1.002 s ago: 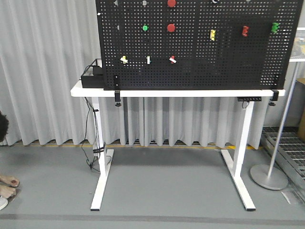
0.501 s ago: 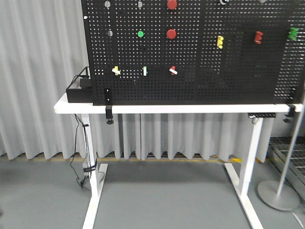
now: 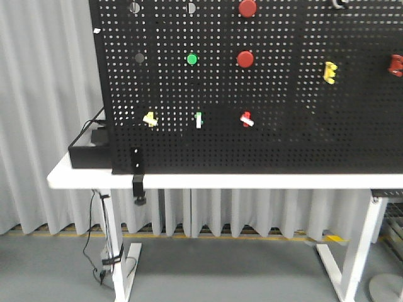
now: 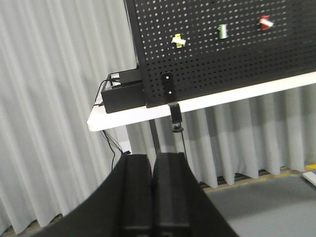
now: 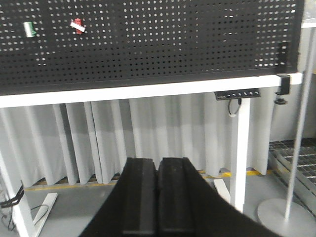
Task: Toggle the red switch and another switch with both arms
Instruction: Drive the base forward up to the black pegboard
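The red switch (image 3: 247,119), a tiny red toggle with a white-tipped lever, sits low on the black pegboard (image 3: 283,145). It also shows in the left wrist view (image 4: 265,22) and the right wrist view (image 5: 77,25). The other switch (image 3: 150,118) is a cream toggle with a yellow glow, further left on the same row, and the left wrist view catches it too (image 4: 178,40). My left gripper (image 4: 152,159) is shut and empty, well short of the board. My right gripper (image 5: 158,162) is also shut and empty, low before the table. Neither gripper appears in the front view.
A white toggle with green glow (image 3: 199,119) sits between the two switches. Round red buttons (image 3: 245,59) and a green button (image 3: 192,60) are higher up. A black box (image 3: 88,151) with cables rests on the white table's (image 3: 252,180) left end. A pole stand (image 5: 284,215) is at the right.
The front view has closed in on the board. The board and switches now look larger and sit lower and further right in the frame; less floor shows.
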Controlling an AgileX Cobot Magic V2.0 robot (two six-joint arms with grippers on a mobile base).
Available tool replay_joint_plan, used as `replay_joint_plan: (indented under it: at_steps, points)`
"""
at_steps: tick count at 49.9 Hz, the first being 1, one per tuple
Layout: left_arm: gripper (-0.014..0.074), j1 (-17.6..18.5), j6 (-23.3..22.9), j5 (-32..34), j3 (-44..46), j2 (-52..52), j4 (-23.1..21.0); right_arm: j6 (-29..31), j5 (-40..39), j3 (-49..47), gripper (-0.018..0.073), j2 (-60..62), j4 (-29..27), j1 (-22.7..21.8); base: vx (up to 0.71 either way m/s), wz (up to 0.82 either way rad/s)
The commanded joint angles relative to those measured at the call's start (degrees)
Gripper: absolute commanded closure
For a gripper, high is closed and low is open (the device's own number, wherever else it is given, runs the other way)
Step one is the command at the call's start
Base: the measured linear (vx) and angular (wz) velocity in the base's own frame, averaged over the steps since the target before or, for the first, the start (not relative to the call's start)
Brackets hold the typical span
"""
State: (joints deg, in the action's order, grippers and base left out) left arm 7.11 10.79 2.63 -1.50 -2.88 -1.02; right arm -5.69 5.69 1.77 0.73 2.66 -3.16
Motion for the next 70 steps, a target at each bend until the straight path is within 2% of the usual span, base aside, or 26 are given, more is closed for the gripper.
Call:
replay_joint_plan:
  at_steps: [1, 42, 70]
  points:
    - [0.0603, 0.1, -0.5, 4.5, -1.2, -0.7, -0.2, 0.2, -4.7, 0.3, 0.0566, 0.5, 0.4, -0.4, 0.44, 0.0]
    - [0.0603, 0.1, -0.5, 4.5, -1.2, -0.7, -0.2, 0.2, -4.7, 0.3, 0.0566, 0.5, 0.4, -0.4, 0.39, 0.02]
    - [0.0603, 0.1, -0.5, 4.5, -1.2, -0.7, -0.2, 0.2, -4.7, 0.3, 0.0566, 0.5, 0.4, -0.4, 0.13, 0.02]
